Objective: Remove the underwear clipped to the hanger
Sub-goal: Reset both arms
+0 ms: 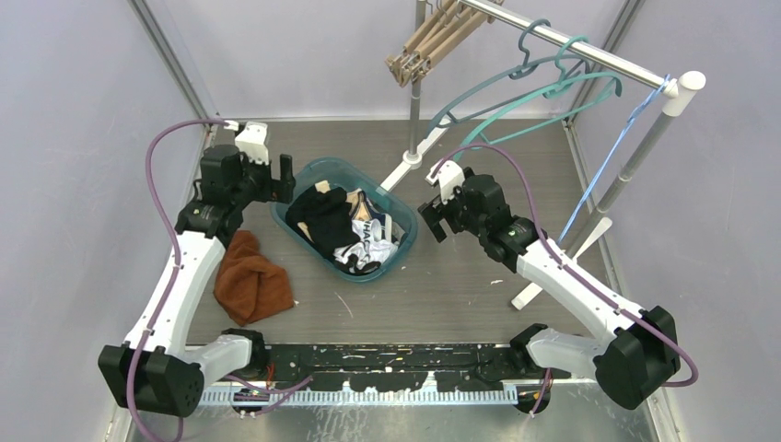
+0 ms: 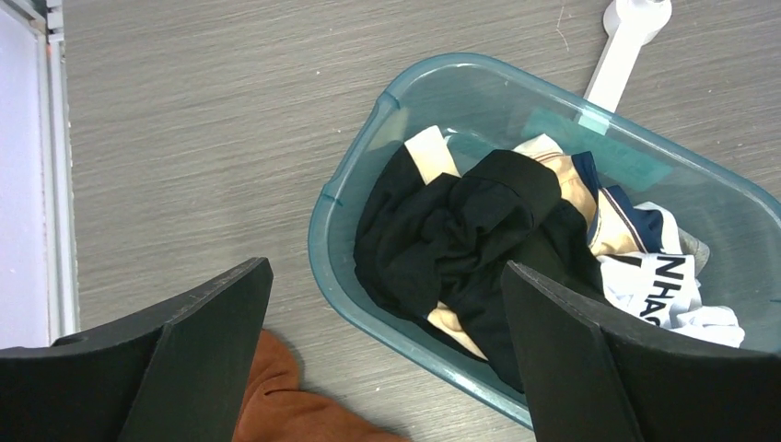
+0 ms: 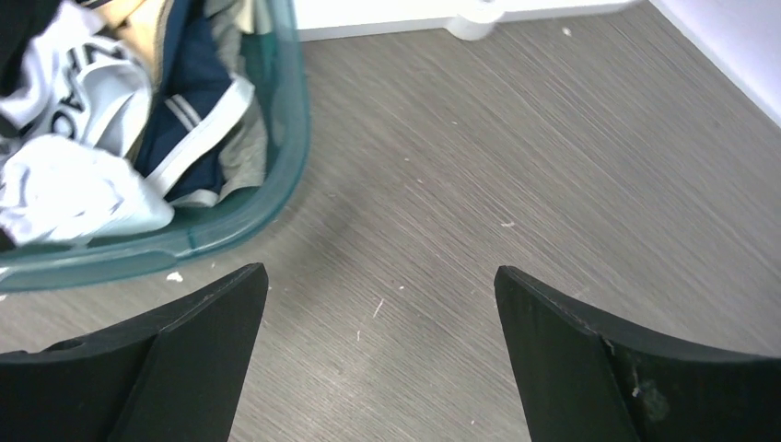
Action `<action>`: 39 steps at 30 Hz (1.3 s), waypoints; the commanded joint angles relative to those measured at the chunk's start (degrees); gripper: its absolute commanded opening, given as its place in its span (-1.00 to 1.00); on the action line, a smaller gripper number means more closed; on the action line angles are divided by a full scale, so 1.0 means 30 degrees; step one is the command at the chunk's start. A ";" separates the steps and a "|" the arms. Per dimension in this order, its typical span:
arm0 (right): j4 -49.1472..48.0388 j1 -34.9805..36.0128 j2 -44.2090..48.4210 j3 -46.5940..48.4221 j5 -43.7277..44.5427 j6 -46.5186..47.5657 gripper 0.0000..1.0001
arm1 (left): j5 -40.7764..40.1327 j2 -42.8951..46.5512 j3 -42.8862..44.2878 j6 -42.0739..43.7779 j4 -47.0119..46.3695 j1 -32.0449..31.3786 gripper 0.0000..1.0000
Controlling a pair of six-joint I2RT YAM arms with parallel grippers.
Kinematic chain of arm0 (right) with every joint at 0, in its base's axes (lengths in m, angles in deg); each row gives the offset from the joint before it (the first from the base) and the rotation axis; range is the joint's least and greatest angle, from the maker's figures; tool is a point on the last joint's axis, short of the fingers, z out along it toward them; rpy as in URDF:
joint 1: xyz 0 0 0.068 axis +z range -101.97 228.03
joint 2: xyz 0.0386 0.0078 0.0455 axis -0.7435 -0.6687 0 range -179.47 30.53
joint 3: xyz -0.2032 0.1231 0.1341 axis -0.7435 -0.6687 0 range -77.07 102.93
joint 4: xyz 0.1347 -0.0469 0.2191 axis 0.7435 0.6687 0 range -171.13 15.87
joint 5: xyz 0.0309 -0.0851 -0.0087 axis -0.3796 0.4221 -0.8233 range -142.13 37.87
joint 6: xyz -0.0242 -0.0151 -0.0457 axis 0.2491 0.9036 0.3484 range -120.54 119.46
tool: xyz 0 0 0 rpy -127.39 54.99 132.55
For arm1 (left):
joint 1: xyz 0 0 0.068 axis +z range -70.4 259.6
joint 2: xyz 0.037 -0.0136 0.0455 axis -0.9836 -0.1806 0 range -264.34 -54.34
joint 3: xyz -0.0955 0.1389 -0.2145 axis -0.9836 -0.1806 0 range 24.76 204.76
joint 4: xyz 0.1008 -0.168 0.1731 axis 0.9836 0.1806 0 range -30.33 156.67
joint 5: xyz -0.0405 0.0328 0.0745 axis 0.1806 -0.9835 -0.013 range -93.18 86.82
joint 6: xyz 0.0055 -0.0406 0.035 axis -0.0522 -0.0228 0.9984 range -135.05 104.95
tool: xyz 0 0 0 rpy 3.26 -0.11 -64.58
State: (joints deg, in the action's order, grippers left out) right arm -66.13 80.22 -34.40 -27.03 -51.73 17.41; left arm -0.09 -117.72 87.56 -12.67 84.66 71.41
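We are looking at a robotics lab test cell rather than a home. Plain pale panels (image 1: 74, 138) and metal frame posts (image 1: 170, 60) box in a grey wood-grain bench (image 1: 460, 295). A left arm (image 1: 170, 295) and a right arm (image 1: 576, 281), trailing purple cables (image 1: 155, 157), are bolted at its near edge. The clothes rail (image 1: 589, 53), hangers (image 1: 428, 41) and teal tub (image 2: 318, 230) of laundry look to us like staged props.

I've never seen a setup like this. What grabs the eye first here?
A see-through teal plastic basin sits mid-table, piled with black, white and navy underwear. The left arm and right arm flank it, jaws wide open and empty. A crumpled rust-brown cloth lies left of it, and a silver metal clothes rail with wooden hangers stands far right.
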 commanded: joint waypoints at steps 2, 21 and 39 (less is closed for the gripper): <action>-0.2275 0.0057 0.0523 0.0366 0.3805 -0.2882 1.00 | 0.1397 0.1173 -0.0668 -0.1576 -0.2250 0.1132 0.96; -0.4650 -0.4983 0.2638 -0.1157 0.3444 -0.3896 1.00 | 0.4836 0.1197 -0.2059 0.0550 -0.3116 0.1865 0.96; -0.3241 -0.5468 0.6211 -0.1095 0.1045 -0.2560 1.00 | 0.4558 0.5467 -0.2634 0.0304 -0.2034 0.1804 0.96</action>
State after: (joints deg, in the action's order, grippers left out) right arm -74.61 64.63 -18.64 -30.99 -43.31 8.69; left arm 14.34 -103.25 74.73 -12.63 77.15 76.72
